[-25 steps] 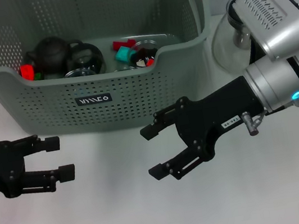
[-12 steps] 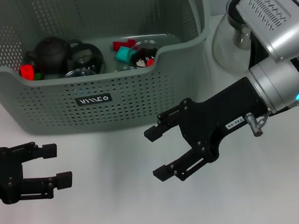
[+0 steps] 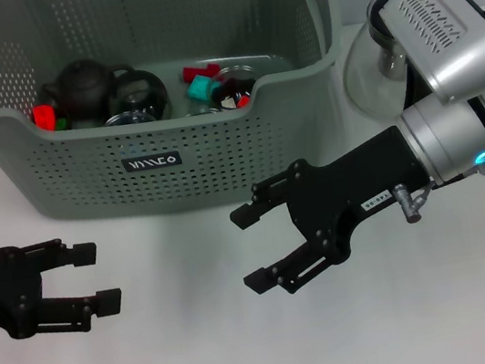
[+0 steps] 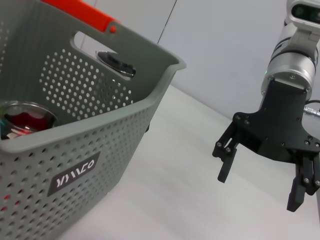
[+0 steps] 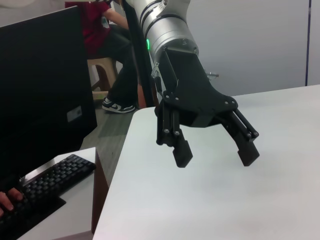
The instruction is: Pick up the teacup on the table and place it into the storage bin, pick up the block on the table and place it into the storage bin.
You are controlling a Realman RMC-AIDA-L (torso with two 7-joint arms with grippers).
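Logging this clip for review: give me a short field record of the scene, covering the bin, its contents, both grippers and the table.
bin: grey-green storage bin at the back of the white table
contents: black teapot, glass pieces, red and teal blocks
left gripper: open, empty, in front of the bin
right gripper: open, empty, in front of the bin
beside bin: clear glass pot

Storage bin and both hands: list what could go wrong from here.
1. The right hand hangs open in front of the storage bin; a forward reach could strike its wall.
2. The clear glass pot stands beside the bin, near the right arm; a swing could knock it.
3. The left hand and the right hand, both open and empty, face each other and could collide.
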